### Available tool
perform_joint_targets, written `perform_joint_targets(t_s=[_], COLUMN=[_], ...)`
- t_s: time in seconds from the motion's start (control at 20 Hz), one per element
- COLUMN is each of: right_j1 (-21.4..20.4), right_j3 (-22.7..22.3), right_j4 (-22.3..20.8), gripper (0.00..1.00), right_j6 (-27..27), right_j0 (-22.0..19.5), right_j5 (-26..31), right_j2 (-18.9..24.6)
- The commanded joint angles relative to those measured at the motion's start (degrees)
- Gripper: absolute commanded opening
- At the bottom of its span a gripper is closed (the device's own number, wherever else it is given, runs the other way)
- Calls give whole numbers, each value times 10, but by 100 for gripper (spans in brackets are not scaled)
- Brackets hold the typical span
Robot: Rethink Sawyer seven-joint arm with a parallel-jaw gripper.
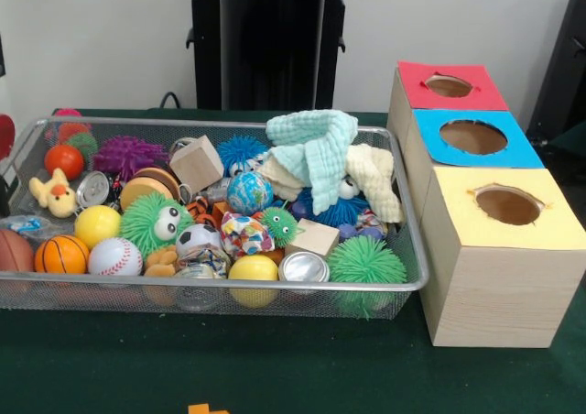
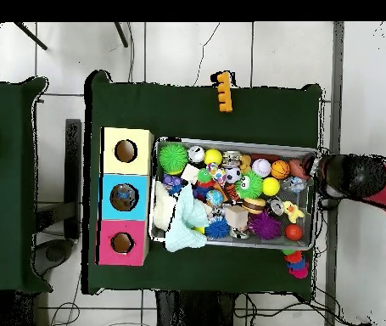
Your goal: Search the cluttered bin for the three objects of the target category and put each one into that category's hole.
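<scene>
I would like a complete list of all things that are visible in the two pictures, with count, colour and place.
Wire bin: one, silver, on the green table.
Boxes with holes: three, red, blue, yellow, beside the bin.
Cloths: two, mint and cream, heaped in the bin.
Wooden cubes: two, tan, in the bin.
Spiky balls: several, green, purple, blue.
Basketball: one, orange, front corner.
Baseball: one, white, beside it.
Cans: several, silver.
Robot arm: one, red and black, beside the bin in the overhead view; jaws not visible.

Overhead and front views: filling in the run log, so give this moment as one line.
arm: at bin's end, outside | gripper: unclear | bin: full of clutter | blue box hole: holds something | yellow box hole: looks empty
</scene>
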State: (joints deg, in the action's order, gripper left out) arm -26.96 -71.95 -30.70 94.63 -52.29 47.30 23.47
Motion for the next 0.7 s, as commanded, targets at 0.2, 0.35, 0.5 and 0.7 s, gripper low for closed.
perform_joint_targets(t_s=[0.2,0.35,0.5,0.7], right_j1=[-4,-3,1,2], right_j3=[-114,-126,-132,-141], right_j4=[-34,-40,-46,-55], gripper=[100,100,100,100], right_j6=[-103,-106,-112,-109], right_j0=[-27,-36,-43,-48], right_j5=[-57,-68,-75,-88], right_j2=[22,22,24,27])
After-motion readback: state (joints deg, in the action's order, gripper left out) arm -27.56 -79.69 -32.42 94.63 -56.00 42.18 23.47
